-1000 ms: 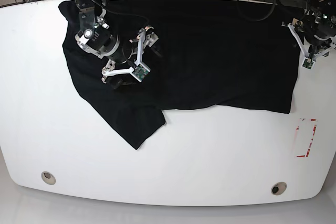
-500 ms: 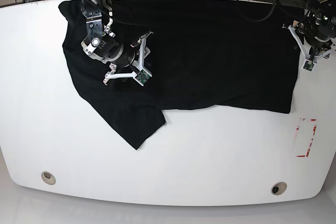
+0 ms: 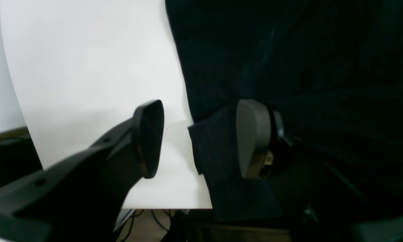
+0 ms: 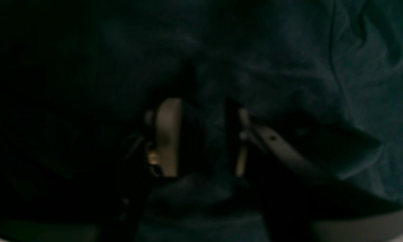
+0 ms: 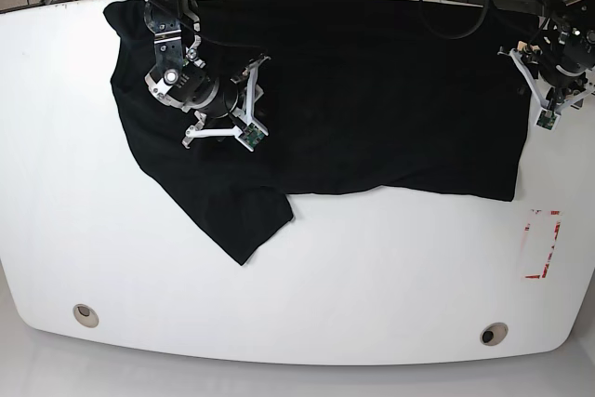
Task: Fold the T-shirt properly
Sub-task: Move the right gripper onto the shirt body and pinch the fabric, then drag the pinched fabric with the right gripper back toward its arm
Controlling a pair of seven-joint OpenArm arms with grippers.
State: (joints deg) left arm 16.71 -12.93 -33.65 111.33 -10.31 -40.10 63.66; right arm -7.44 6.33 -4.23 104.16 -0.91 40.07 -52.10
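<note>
**A:** Where is your T-shirt (image 5: 372,90) lying?

**B:** It is spreading flat across the far half of your white table (image 5: 307,295), 1 sleeve trailing toward the near left.

**A:** And your 2 grippers?

**B:** Your right gripper (image 4: 201,137) is hovering part open over the cloth near the sleeve. Your left gripper (image 3: 201,137) is standing spread at the shirt's edge, 1 finger (image 3: 252,134) hovering above the cloth.

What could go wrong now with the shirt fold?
1. The right tool may pinch only a small bunch of the T-shirt, so it may slip out on lifting.
2. The left tool stands open astride the shirt's edge with one finger over the bare table, so it may close on too little cloth.
</note>
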